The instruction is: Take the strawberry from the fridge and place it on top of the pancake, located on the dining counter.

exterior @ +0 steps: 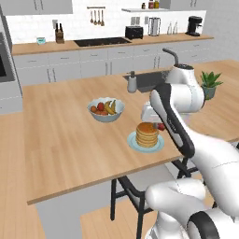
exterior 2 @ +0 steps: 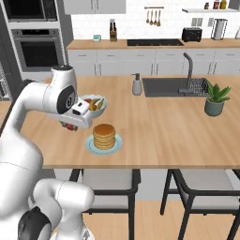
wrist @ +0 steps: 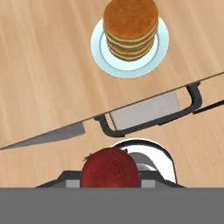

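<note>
- My gripper (wrist: 110, 186) is clamped on the strawberry (wrist: 110, 170); in the hand view the red berry sits right at my fingertips, with the jaws narrow around it.
- Taking the pancake (wrist: 130, 27) as landmark: I hang beside the stack, out over the near edge of the dining counter (wrist: 43, 78), with a chair seat below me, so the berry is up in the air and not yet above the pancake.
- From the right base view the strawberry (exterior 2: 71, 126) shows as a red speck under my hand (exterior 2: 70, 123), just beside the pancake (exterior 2: 103, 136) on the side away from the sink.
- Risk one, as I judge it: letting go here would drop the berry past the counter edge to the chair or the floor.
- Risk two: the berry is round and tiny, so released off-centre it could roll off the stack onto the plate (wrist: 98, 52) or the wood.
- Risk three: coming in low, I could nudge the stack or push the plate.
- Risk four: the fruit bowl (exterior: 106, 110) stands near the pancake on its far side; a wide swing could clip it.
- Count: one strawberry, one pancake stack, one plate, one fruit bowl, one potted plant (exterior: 209, 84), one soap dispenser (exterior: 132, 82).
</note>
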### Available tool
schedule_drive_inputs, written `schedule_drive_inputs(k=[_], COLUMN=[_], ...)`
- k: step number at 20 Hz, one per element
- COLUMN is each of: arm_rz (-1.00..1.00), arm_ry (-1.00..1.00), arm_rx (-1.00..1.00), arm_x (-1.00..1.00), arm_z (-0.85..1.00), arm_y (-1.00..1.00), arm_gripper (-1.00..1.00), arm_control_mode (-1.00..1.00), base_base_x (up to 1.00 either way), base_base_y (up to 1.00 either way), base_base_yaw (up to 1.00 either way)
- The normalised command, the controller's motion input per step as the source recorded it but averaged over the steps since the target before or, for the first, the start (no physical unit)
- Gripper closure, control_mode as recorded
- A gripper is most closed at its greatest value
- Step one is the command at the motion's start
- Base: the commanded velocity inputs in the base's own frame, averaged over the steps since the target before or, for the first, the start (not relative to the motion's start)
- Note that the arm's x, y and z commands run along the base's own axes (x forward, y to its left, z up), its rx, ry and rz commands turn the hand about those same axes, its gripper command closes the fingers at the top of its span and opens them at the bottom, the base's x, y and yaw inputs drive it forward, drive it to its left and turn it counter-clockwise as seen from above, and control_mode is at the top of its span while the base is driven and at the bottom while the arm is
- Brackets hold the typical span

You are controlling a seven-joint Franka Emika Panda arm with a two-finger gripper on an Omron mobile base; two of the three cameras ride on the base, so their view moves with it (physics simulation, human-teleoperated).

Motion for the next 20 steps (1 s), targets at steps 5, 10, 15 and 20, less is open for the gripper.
schedule_drive_inputs(k=[5, 10, 15, 20], arm_rz=[-0.09, -0.08, -0.1, -0.06], arm_ry=[0.15, 0.01, 0.0, 0.0], arm_rx=[0.0, -0.01, -0.09, -0.07], arm_x=[0.94, 0.88, 0.78, 0.63], arm_z=[-0.24, -0.36, -0.41, -0.46], arm_y=[-0.39, -0.37, -0.04, 0.0], arm_gripper=[1.0, 1.0, 1.0, 1.0], arm_control_mode=[-1.0, -1.0, -1.0, -1.0], base_base_x=[0.0, 0.0, 0.0, 0.0], base_base_y=[0.0, 0.0, 0.0, 0.0], base_base_yaw=[0.0, 0.0, 0.0, 0.0])
